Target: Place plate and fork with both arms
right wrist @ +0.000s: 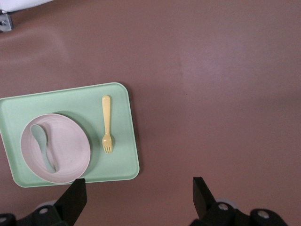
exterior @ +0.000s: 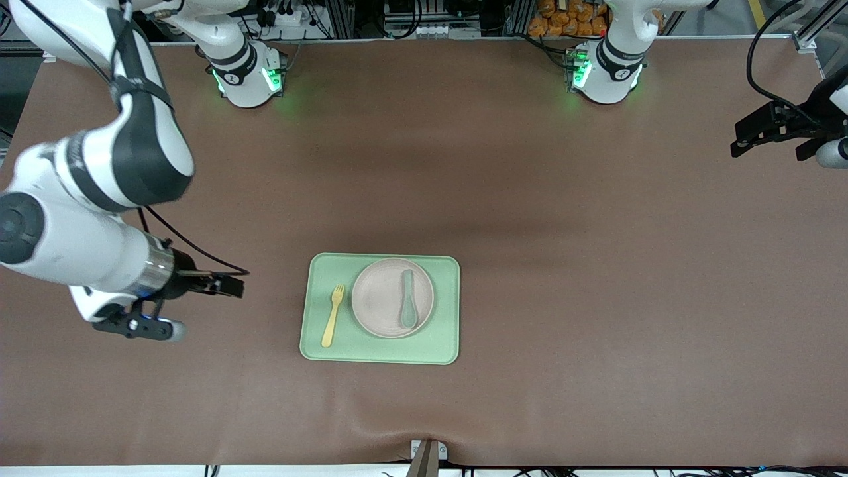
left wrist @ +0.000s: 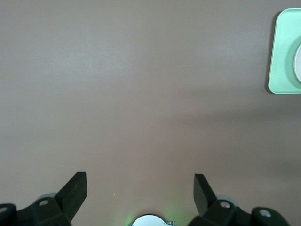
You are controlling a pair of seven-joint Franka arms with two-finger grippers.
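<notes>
Both claws spread apart, empty: right claw (exterior: 228, 286) over table (exterior: 596, 265) beside tray (exterior: 318, 331), left claw (exterior: 762, 129) waits. Fork (exterior: 332, 315) & plate (exterior: 381, 298) on tray.

The worktop (exterior: 530, 199) wore a matt brown covering, faintly rippled at its front edge. Tray (exterior: 318, 331), plate (exterior: 377, 298), fork (exterior: 332, 315) and spoon (exterior: 407, 299) looked smooth matt plastic.

The round beige-pink plate (exterior: 392, 298) sits on the rectangular light-green tray (exterior: 379, 352), the grey-green spoon (exterior: 407, 299) on it, the small yellow plastic fork (exterior: 332, 315) beside it toward the right arm's end.
</notes>
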